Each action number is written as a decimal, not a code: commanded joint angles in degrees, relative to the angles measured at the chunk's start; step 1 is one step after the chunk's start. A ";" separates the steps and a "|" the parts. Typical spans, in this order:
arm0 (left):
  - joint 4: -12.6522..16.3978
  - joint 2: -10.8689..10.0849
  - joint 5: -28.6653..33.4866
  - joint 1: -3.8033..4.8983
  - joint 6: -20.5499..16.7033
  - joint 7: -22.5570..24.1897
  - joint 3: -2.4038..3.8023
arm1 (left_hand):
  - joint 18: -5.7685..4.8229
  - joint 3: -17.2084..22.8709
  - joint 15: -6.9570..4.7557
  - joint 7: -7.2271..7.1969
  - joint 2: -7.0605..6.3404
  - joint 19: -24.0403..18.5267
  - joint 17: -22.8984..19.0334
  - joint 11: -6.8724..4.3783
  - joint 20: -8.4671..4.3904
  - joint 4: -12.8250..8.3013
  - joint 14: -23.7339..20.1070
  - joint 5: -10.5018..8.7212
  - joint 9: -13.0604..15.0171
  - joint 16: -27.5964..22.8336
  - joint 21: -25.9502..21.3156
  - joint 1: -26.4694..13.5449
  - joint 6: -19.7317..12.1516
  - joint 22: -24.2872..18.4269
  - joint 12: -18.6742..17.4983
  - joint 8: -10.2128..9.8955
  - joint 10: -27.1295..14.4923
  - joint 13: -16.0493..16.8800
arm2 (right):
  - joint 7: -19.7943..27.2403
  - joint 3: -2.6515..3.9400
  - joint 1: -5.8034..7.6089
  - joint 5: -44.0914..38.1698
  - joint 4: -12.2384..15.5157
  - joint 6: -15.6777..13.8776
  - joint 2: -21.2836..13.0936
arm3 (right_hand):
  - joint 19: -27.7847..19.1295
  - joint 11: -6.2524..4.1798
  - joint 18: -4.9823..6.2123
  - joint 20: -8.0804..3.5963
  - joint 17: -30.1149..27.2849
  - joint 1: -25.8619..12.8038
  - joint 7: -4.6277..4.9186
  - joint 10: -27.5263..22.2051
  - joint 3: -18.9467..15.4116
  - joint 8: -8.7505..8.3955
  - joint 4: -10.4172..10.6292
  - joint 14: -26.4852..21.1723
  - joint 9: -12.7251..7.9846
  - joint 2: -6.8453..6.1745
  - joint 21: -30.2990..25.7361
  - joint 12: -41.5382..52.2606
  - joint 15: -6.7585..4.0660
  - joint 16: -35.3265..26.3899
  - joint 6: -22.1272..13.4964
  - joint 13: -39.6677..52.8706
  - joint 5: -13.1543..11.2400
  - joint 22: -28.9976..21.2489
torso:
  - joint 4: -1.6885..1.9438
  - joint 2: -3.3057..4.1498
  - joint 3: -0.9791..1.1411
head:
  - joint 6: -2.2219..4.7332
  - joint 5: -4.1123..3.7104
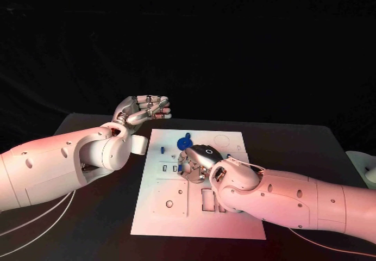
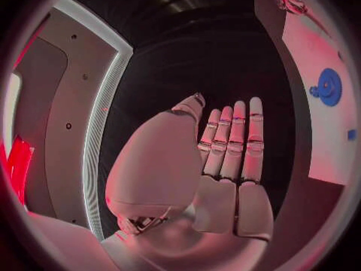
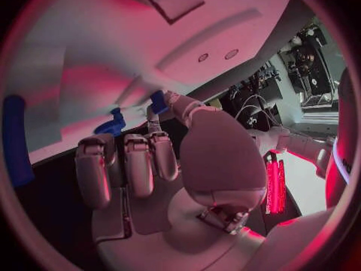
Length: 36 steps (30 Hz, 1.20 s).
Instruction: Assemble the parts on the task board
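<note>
A: Where is the white task board (image 1: 168,217)?

B: It lies flat in the middle of the black table (image 1: 313,141). A round blue part (image 1: 185,143) sits near its far end, and a tiny blue part (image 1: 162,148) is just left of that one.

A: What is the right hand (image 1: 198,160) doing?

B: It is above the middle of the board. In the right wrist view it pinches a small blue part (image 3: 158,101) at its fingertips.

A: And the left hand (image 1: 143,110)?

B: It is up, past the far left corner of the board. It holds nothing. In the left wrist view its fingers (image 2: 234,140) are straight and side by side.
</note>
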 commanded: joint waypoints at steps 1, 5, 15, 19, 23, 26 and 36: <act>0.17 -0.02 0.26 0.05 0.94 0.24 0.04 | 0.68 0.15 -0.08 0.00 -0.32 0.19 0.06 -0.08 0.06 0.30 -0.26 -0.14 0.00 -0.24 0.34 -0.13 0.15 -0.09 -0.23 -0.14 0.50 0.04 | -0.58 -0.06 -0.13 -1.25 -0.11 0.82 0.12 | 6.05 -0.07 -0.80 -0.32 11.87 -0.69 -0.48 -0.12 -0.24 -0.24 0.61 5.37 3.23 -0.66 0.18 -0.51 -0.17 -0.17 -0.45 7.22 -0.66 15.03 | -0.02 0.02 0.00 | 0.05 -0.04; 0.18 -0.09 0.26 0.05 0.93 0.23 0.04 | 0.69 0.18 -0.10 -0.01 -0.36 0.18 0.10 -0.09 0.06 0.32 -0.26 -0.14 0.00 -0.26 0.35 -0.18 0.17 -0.10 -0.27 -0.14 0.54 0.03 | -0.59 -0.07 -0.13 -1.27 -0.20 0.73 0.14 | 5.90 0.45 -0.74 -0.07 11.68 -1.05 0.15 -0.69 -0.32 -1.10 0.82 5.33 2.75 -1.43 -0.01 -1.21 0.21 -0.25 -1.79 6.63 -0.88 14.88 | -0.03 0.03 0.02 | 0.07 -0.06; 0.21 -0.22 0.26 0.05 1.01 0.13 0.04 | 0.69 0.20 -0.10 0.01 -0.37 0.18 0.12 -0.09 0.06 0.34 -0.26 -0.14 -0.01 -0.28 0.35 -0.23 0.15 -0.10 -0.31 -0.15 0.54 0.03 | -0.20 -0.08 -0.14 -1.13 -0.26 -0.28 0.23 | 5.47 1.53 -0.56 0.72 11.24 -1.56 1.36 -1.50 -0.44 -2.89 1.38 5.22 1.72 -2.49 -0.57 -2.08 1.15 -0.42 -4.18 5.92 -1.28 14.43 | -0.02 0.02 0.03 | 0.17 -0.12; 0.23 -0.22 0.26 0.05 1.02 0.14 0.04 | 0.69 0.20 -0.10 0.01 -0.37 0.18 0.12 -0.09 0.06 0.34 -0.26 -0.14 -0.01 -0.28 0.35 -0.23 0.15 -0.10 -0.31 -0.15 0.54 0.03 | -0.05 -0.08 -0.14 -1.07 -0.25 -0.59 0.25 | 5.32 1.64 -0.50 0.84 11.01 -1.54 1.48 -1.77 -0.47 -3.10 1.41 5.17 1.60 -2.64 -0.78 -2.40 1.26 -0.50 -4.41 5.63 -1.32 14.27 | 0.01 0.04 0.03 | 0.27 -0.15; 0.23 -0.24 0.26 0.05 1.02 0.13 0.04 | 0.69 0.20 -0.10 0.01 -0.37 0.18 0.12 -0.09 0.06 0.34 -0.26 -0.14 -0.01 -0.28 0.35 -0.23 0.15 -0.10 -0.31 -0.15 0.54 0.03 | 0.09 -0.08 -0.14 -1.04 -0.26 -0.66 0.28 | 5.12 1.94 -0.42 1.10 10.82 -1.52 1.80 -2.19 -0.58 -3.72 1.48 5.12 1.25 -3.05 -1.04 -2.87 1.52 -0.58 -5.13 5.23 -1.40 14.07 | 0.00 0.03 0.04 | 0.33 -0.16; 0.23 -0.26 0.26 0.05 1.01 0.12 0.04 | 0.69 0.20 -0.10 0.01 -0.37 0.18 0.12 -0.09 0.06 0.34 -0.26 -0.14 -0.01 -0.28 0.35 -0.23 0.15 -0.10 -0.31 -0.15 0.54 0.03 | 0.19 -0.08 -0.14 -1.03 -0.28 -0.70 0.29 | 5.04 2.07 -0.39 1.24 10.70 -1.58 1.92 -2.37 -0.76 -3.98 1.58 5.09 1.09 -3.33 -1.15 -3.05 1.65 -0.63 -5.37 5.07 -1.57 13.99 | -0.04 0.03 0.03 | 0.34 -0.18; 0.20 -0.36 0.08 0.05 1.07 -0.22 0.04 | 0.69 0.20 -0.10 0.03 -0.38 0.17 0.13 -0.08 0.06 0.36 -0.27 -0.14 -0.01 -0.29 0.35 -0.26 0.14 -0.11 -0.33 -0.17 0.52 0.02 | 0.76 -0.08 -0.14 -1.74 0.68 -4.21 -0.39 | 4.32 2.74 -0.09 1.92 9.87 -2.55 2.58 -3.93 -4.87 -6.11 3.48 4.88 0.01 -4.88 -2.16 -4.73 2.24 -0.98 -7.59 3.57 -0.32 13.25 | 0.00 0.07 0.08 | 0.33 -0.16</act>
